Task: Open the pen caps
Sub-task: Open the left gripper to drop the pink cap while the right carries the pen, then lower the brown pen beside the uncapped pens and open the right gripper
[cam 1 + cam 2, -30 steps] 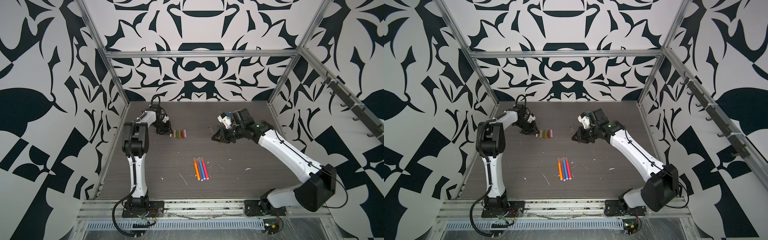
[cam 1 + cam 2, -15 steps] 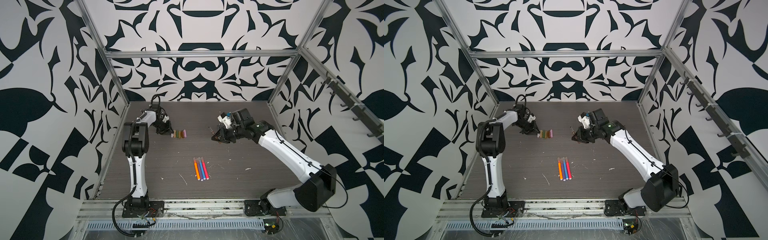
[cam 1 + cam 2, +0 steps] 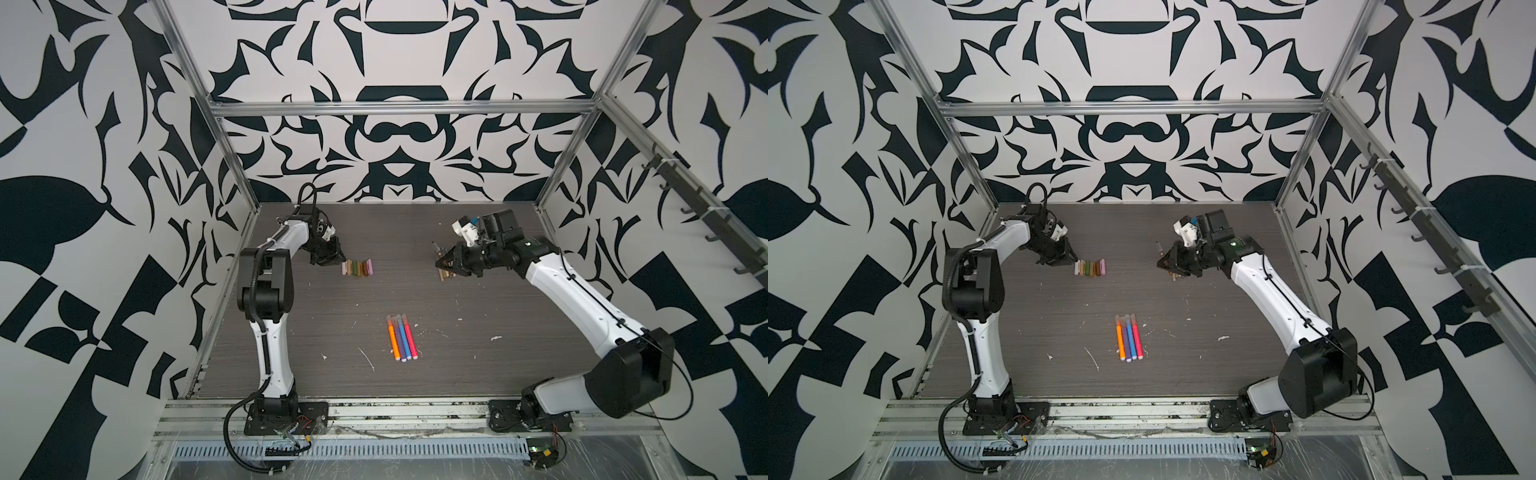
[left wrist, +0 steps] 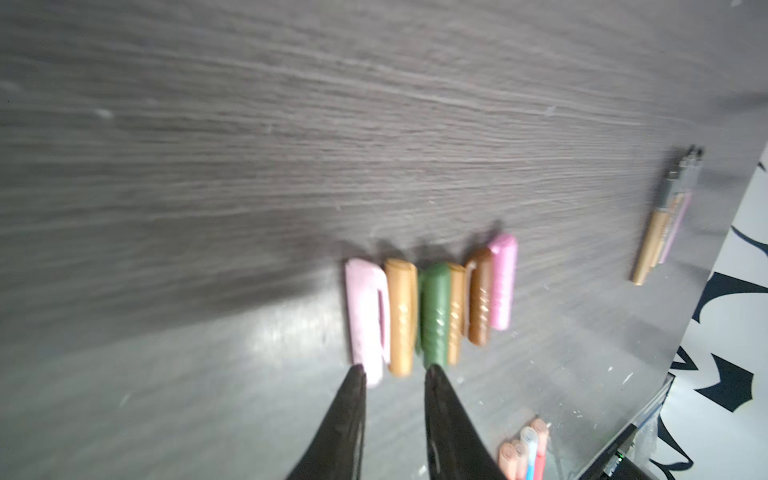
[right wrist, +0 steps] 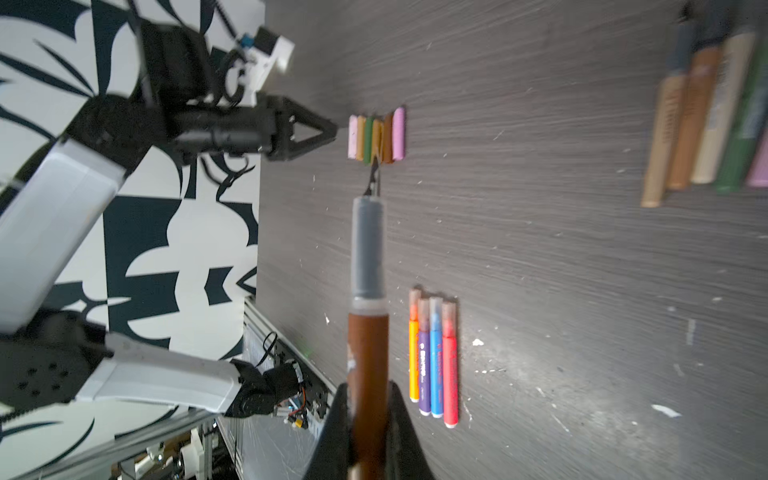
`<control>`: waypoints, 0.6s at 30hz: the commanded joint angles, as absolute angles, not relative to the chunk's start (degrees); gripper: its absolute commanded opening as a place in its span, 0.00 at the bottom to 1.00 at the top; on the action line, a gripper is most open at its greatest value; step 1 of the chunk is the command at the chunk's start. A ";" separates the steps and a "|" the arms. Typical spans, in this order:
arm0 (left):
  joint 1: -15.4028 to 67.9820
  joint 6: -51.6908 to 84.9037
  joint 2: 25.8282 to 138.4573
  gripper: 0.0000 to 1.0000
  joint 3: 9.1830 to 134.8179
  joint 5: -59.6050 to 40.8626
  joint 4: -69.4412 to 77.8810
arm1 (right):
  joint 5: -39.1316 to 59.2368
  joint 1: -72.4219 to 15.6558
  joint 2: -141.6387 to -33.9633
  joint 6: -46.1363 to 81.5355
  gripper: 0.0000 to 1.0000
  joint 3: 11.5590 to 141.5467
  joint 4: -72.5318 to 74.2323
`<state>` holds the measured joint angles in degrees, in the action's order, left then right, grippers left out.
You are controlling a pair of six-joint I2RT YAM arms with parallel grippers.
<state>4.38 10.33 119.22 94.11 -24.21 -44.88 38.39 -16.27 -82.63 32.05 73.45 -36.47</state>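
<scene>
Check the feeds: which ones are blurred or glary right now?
Left wrist: table grain smeared, cap row soft, pale glare patch beside the left claw. Right wrist: held brown pen crisper, thin loose pens blurred. Both top views: sharp, evenly lit.

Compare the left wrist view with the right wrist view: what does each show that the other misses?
Left wrist only: the left gripper from its own side, jaws apart and empty, tips close to the cap row, and the clip on the pale pink cap.
Right wrist only: the right gripper shut on an uncapped brown pen, grey nib section exposed, plus the left arm side-on.
Both: the cap row of six, the four bright pens and the thinner pens.
</scene>
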 commanded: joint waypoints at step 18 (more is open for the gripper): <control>-0.82 35.89 81.34 0.27 64.09 -36.21 -21.54 | 32.61 -2.87 -108.48 18.25 0.00 74.12 -23.58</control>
